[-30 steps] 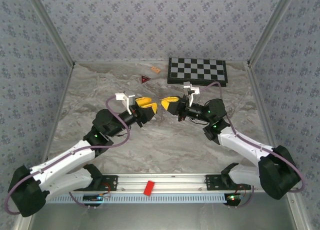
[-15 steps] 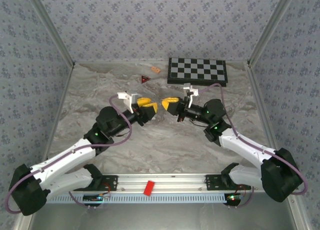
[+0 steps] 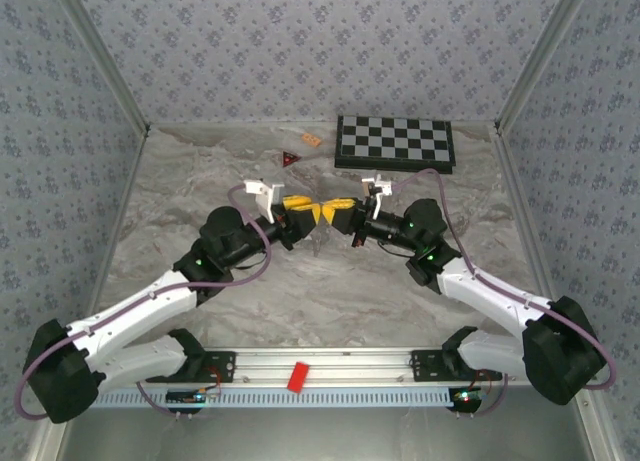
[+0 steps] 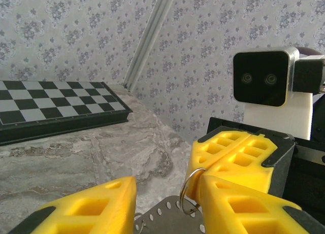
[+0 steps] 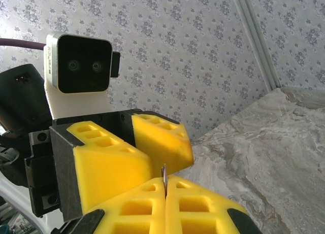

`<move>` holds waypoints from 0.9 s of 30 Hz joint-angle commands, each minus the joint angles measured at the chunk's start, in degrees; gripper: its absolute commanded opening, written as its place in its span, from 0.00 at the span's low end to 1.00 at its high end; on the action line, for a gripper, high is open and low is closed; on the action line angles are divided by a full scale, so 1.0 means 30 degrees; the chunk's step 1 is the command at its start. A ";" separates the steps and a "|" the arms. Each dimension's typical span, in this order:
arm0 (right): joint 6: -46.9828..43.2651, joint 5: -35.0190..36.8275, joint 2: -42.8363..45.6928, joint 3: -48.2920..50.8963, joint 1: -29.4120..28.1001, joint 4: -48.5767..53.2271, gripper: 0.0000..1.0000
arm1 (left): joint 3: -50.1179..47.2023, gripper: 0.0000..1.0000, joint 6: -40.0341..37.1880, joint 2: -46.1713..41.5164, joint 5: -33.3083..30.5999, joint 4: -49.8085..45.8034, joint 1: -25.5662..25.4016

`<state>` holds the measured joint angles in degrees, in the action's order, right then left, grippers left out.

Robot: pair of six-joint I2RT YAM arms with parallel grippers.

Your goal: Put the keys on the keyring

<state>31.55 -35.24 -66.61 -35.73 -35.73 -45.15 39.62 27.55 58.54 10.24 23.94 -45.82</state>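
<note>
In front of the chessboard (image 3: 394,142). Left gripper (image 3: 303,211): fingers apart, still closing in on the keyring (image 4: 170,213), a perforated grey plate bearing a split ring. Right gripper (image 3: 335,213): fingers together on a thin metal edge (image 5: 164,174). Threading probably requires the ring held rigid and the edge meeting its split squarely. No writing is legible.
</note>
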 commanded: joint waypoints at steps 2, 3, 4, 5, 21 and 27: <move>-0.0440 0.0346 0.0581 -0.0124 -0.0143 -0.0305 0.00 | 0.0828 0.33 -0.0012 0.0187 0.0530 0.0280 -0.0148; -0.0468 0.0323 0.0582 -0.0132 -0.0140 -0.0281 0.00 | 0.0824 0.33 -0.0014 0.0203 0.0527 0.0280 -0.0143; -0.0489 0.0316 0.0610 -0.0118 -0.0162 -0.0267 0.00 | 0.0828 0.32 -0.0015 0.0224 0.0504 0.0278 -0.0137; -0.0503 0.0272 0.0611 -0.0138 -0.0184 -0.0248 0.00 | 0.0828 0.29 -0.0014 0.0250 0.0512 0.0306 -0.0144; -0.0731 0.0059 0.0494 -0.0246 -0.0541 -0.0274 0.00 | 0.1081 0.15 -0.0069 0.0656 0.0811 0.0485 -0.0140; -0.0819 0.0121 0.0527 -0.0313 -0.0542 -0.0073 0.00 | 0.1092 0.00 -0.0102 0.0671 0.0862 0.0485 -0.0143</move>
<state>30.35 -33.30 -66.24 -35.73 -36.27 -44.71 40.75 27.49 60.18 12.19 23.94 -45.87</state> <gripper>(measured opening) 0.037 0.060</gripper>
